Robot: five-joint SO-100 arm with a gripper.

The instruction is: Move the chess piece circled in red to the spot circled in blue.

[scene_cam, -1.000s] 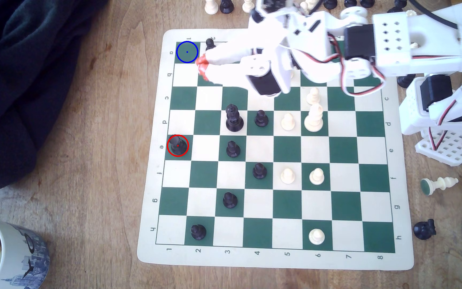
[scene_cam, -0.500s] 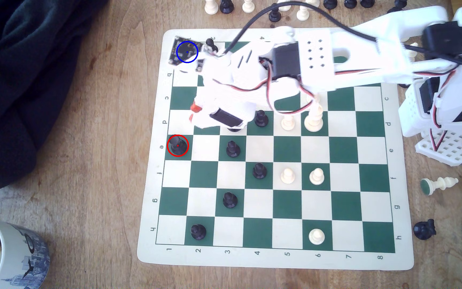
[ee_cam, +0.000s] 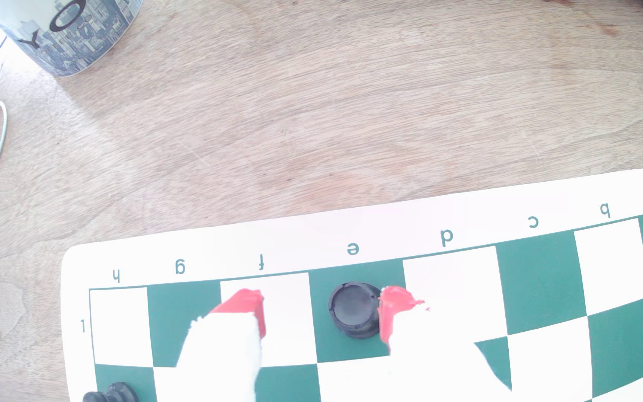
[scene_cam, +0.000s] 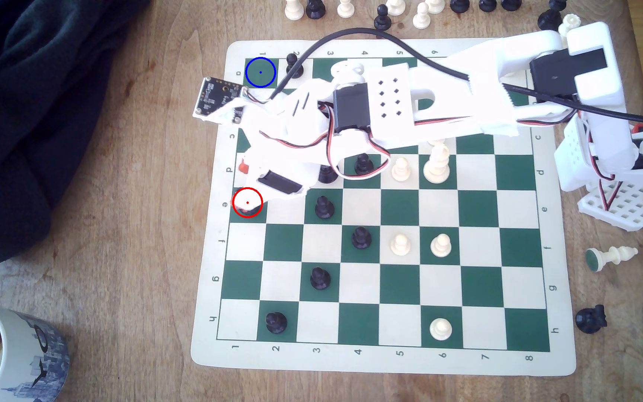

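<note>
Bright, even daylight throughout, soft shadows only. In the exterior view, blown-out whites on the white plastic robot arm [scene_cam: 447, 96] and slight softness overall; dark folded cloth [scene_cam: 22, 96] at the exterior view's left nearly detail-free. In the wrist view, strong glare washing the cream border of the green-and-cream vinyl chessboard [ee_cam: 351, 224], overexposed white corner beside the blue-printed ceramic mug [ee_cam: 72, 34], red-tipped gripper [ee_cam: 322, 313] fingers blurred, board lines bowed by lens distortion.

Bare squares along the chessboard's [scene_cam: 401, 361] edge file up to the blue-ringed green square [scene_cam: 260, 72]; small black pawn [scene_cam: 294, 65] beside it, seemingly just clear.
</note>
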